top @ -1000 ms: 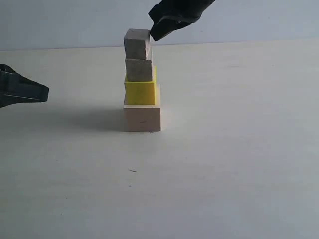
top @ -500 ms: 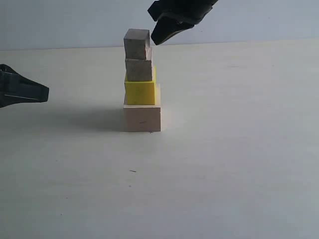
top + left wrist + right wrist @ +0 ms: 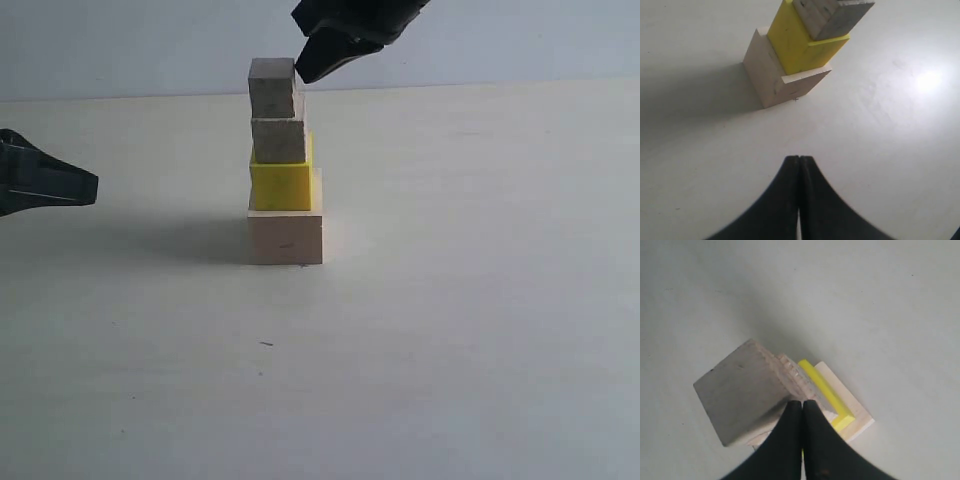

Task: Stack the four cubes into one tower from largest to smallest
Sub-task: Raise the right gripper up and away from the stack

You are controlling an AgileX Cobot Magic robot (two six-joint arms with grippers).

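Standing as one tower (image 3: 282, 160): largest wooden cube (image 3: 286, 238), yellow cube (image 3: 280, 186), small wooden cube (image 3: 278, 141), smallest cube (image 3: 272, 87) atop. Clenched empty: right gripper (image 3: 303, 74) just beside the top at 2 o'clock, left gripper (image 3: 94, 186) well apart at 9 o'clock.

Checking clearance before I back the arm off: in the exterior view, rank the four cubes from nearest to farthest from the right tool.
1. The smallest wood cube, tower top, just beside the right tool.
2. The small wood cube, second from top.
3. The yellow cube, third down.
4. The largest wood cube, bottom.
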